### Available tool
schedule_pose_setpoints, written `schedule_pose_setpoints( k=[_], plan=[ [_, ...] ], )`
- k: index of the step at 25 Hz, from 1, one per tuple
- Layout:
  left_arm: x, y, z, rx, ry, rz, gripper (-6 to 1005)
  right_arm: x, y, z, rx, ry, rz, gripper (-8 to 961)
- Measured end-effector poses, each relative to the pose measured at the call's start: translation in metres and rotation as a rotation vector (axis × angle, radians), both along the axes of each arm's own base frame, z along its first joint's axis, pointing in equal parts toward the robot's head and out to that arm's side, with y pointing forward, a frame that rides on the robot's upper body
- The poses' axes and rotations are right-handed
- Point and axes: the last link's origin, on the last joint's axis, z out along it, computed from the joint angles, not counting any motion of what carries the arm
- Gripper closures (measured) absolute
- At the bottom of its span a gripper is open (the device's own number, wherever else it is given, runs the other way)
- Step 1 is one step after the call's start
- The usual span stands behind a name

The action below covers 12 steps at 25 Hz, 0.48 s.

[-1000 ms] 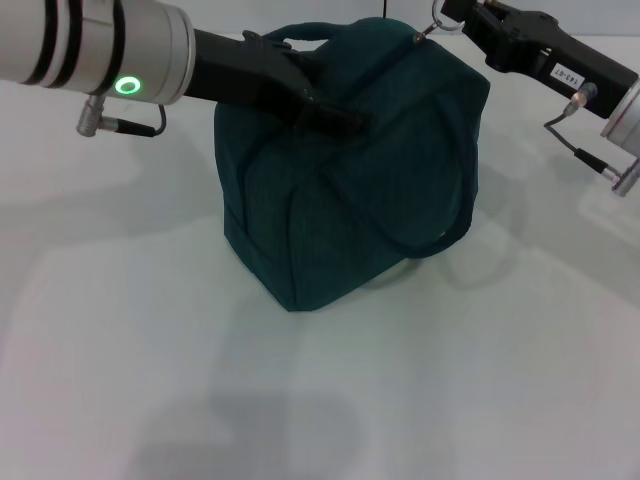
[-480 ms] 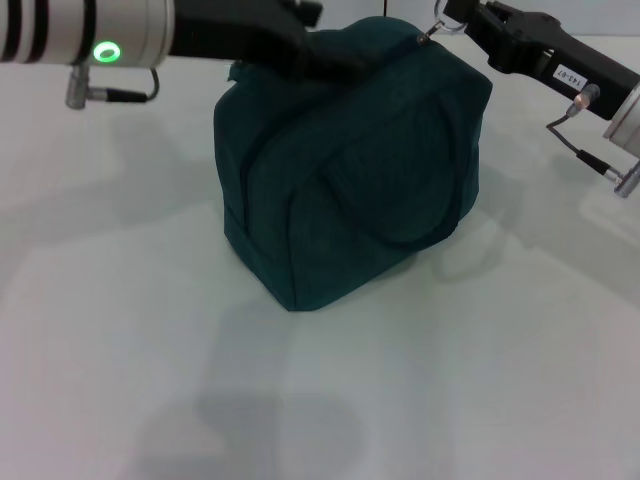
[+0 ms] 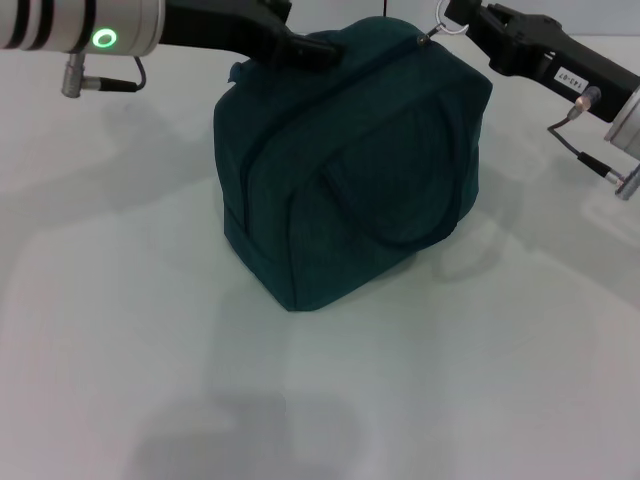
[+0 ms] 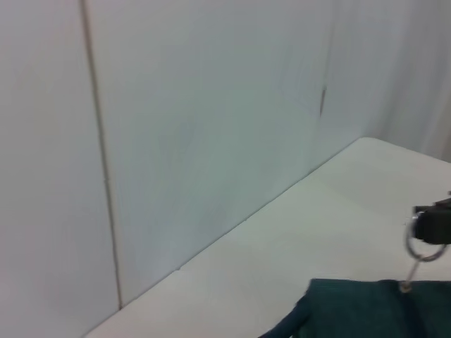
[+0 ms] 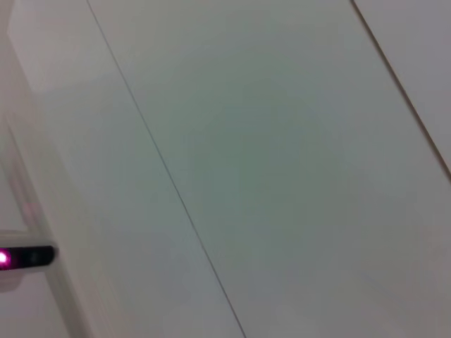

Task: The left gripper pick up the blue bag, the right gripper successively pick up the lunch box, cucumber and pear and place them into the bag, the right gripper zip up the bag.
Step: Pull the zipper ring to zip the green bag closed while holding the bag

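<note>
The blue bag [image 3: 350, 170] stands upright on the table, its top closed and one loop handle [image 3: 400, 243] lying flat against its near side. My left gripper [image 3: 305, 40] is open at the bag's far left top corner and holds nothing. My right gripper [image 3: 462, 18] is at the bag's far right top corner, shut on the ring zipper pull [image 3: 447, 26]. The left wrist view shows a corner of the blue bag [image 4: 352, 310], the ring zipper pull [image 4: 421, 246] and the right gripper [image 4: 437, 224] on it. The lunch box, cucumber and pear show in no view.
A white table [image 3: 450, 380] spreads around the bag, bare on the near side. A pale wall [image 4: 211, 105] runs along the table's far edge. The right wrist view shows pale panels [image 5: 246, 162] and a black device with a pink light at the left edge.
My left gripper stayed open, and the arm rose and drew back to the far left. The right gripper barely moved.
</note>
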Motion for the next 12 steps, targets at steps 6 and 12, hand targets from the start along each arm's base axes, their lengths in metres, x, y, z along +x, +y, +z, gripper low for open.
schedule_pose_setpoints(
  k=[6, 12],
  plan=[
    [-0.0083, 0.0026, -0.0031, -0.037, -0.015, 0.040, 138, 0.0003, -0.0003, -0.0006, 0.000, 0.000, -0.002, 842],
    [-0.0102, -0.0034, -0.0071, -0.088, -0.014, 0.048, 141, -0.0004, 0.0005, -0.0008, 0.000, -0.002, -0.003, 841]
  ],
)
